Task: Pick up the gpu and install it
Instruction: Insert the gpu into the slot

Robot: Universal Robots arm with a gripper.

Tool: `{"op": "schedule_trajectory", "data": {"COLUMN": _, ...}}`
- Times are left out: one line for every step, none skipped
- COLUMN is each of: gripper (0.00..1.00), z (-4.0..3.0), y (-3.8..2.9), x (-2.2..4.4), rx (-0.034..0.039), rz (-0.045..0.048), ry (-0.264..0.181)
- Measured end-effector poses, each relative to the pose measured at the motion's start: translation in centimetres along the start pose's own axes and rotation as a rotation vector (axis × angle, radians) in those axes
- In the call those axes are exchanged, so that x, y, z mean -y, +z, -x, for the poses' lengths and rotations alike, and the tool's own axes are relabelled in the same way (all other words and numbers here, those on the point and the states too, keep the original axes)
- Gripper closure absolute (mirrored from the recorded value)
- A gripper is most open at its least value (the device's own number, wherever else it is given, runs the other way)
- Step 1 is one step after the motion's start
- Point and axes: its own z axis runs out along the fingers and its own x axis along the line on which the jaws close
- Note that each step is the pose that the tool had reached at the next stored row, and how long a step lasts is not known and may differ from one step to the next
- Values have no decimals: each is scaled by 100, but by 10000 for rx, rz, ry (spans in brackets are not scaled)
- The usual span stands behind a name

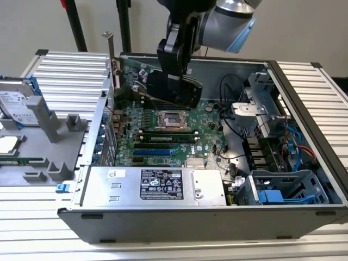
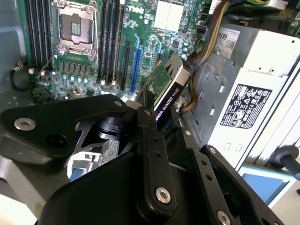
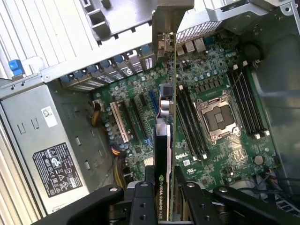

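Note:
In the exterior view my gripper [image 1: 176,76] hangs inside the open computer case, shut on the gpu [image 1: 134,77]. The card stands on edge above the green motherboard [image 1: 163,136], with its metal bracket [image 1: 109,43] toward the case's rear wall. In both wrist views the gpu [image 2: 165,89] [image 3: 163,150] shows as a thin card, black on one face and green on the other, clamped between the black fingers [image 2: 152,154]. It hovers over the expansion slots [image 3: 140,110] next to the memory slots. Its bracket [image 3: 171,18] sits near the rear slot openings.
A silver power supply [image 1: 157,185] fills the case's front part, with yellow cables [image 2: 213,35] beside it. A drive cage [image 1: 261,109] and blue cables lie at the exterior view's right. A grey fixture [image 1: 54,130] with a hard drive [image 1: 16,103] stands outside the case on the left.

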Motion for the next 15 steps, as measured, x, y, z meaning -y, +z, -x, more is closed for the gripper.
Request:
{"op": "schedule_trajectory", "data": {"gripper": 100, "z": 3, "y": 0, "x": 9, "rx": 1, "rz": -1, "ry": -83}}
{"op": "schedule_trajectory", "data": {"gripper": 100, "z": 6, "y": 1, "x": 17, "rx": 2, "rz": -2, "ry": -170}}
{"op": "schedule_trajectory", "data": {"gripper": 100, "z": 9, "y": 0, "x": 25, "rx": 2, "rz": -3, "ry": -262}}
{"op": "schedule_trajectory", "data": {"gripper": 100, "z": 11, "y": 0, "x": 31, "rx": 3, "rz": -4, "ry": -354}}
{"op": "schedule_trajectory", "data": {"gripper": 100, "z": 13, "y": 0, "x": 36, "rx": 2, "rz": -4, "ry": -442}}
{"op": "schedule_trajectory", "data": {"gripper": 100, "z": 15, "y": 0, "x": 40, "rx": 3, "rz": -5, "ry": -530}}
{"op": "schedule_trajectory", "data": {"gripper": 100, "z": 16, "y": 0, "x": 44, "rx": 4, "rz": -6, "ry": -617}}
{"op": "schedule_trajectory", "data": {"gripper": 100, "z": 17, "y": 0, "x": 47, "rx": 4, "rz": -7, "ry": -702}}
{"op": "schedule_trajectory", "data": {"gripper": 100, "z": 18, "y": 0, "x": 50, "rx": 5, "rz": -7, "ry": -783}}
{"op": "schedule_trajectory", "data": {"gripper": 100, "z": 19, "y": 0, "x": 52, "rx": 5, "rz": -8, "ry": -865}}
{"op": "schedule_trajectory", "data": {"gripper": 100, "z": 20, "y": 0, "x": 54, "rx": 5, "rz": -9, "ry": -952}}
{"op": "schedule_trajectory", "data": {"gripper": 100, "z": 20, "y": 0, "x": 55, "rx": 6, "rz": -9, "ry": -1039}}
{"op": "schedule_trajectory", "data": {"gripper": 100, "z": 21, "y": 0, "x": 57, "rx": 7, "rz": -10, "ry": -1126}}
{"op": "schedule_trajectory", "data": {"gripper": 100, "z": 22, "y": 0, "x": 59, "rx": 7, "rz": -11, "ry": -1214}}
{"op": "schedule_trajectory", "data": {"gripper": 100, "z": 22, "y": 0, "x": 60, "rx": 8, "rz": -12, "ry": -1310}}
